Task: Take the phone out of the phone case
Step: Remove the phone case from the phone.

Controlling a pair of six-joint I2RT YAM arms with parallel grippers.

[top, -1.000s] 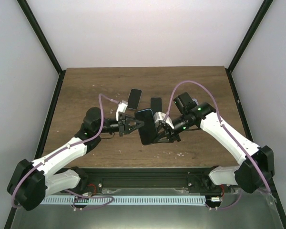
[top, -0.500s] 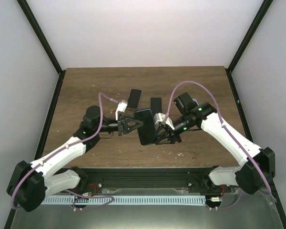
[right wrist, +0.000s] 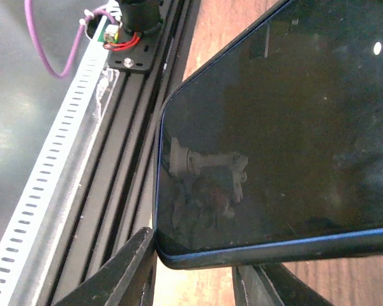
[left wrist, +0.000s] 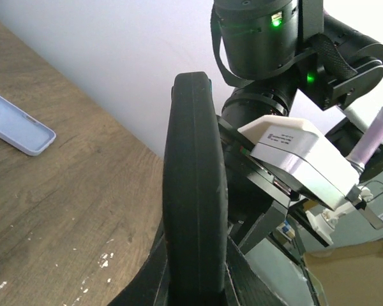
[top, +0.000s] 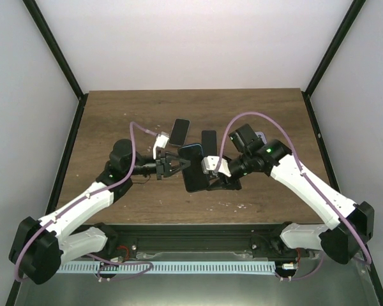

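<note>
The phone in its black case (top: 193,167) is held up on edge over the middle of the table, between both grippers. My left gripper (top: 177,164) is shut on the case, which shows edge-on in the left wrist view (left wrist: 195,191) between my fingers (left wrist: 195,284). My right gripper (top: 212,176) is at the phone's near right side. In the right wrist view the phone's dark screen with a blue rim (right wrist: 287,121) fills the frame. Its lower corner lies across my spread right fingers (right wrist: 137,268), hiding their tips.
Two other flat dark phones or cases lie on the wooden table behind the grippers, one tilted (top: 180,131) and one upright (top: 209,139). A pale lilac case (left wrist: 16,127) lies on the wood at the back right. A black aluminium rail (right wrist: 124,134) runs along the table's near edge.
The phone and both grippers have barely moved. The right arm has leaned in closer to the phone.
</note>
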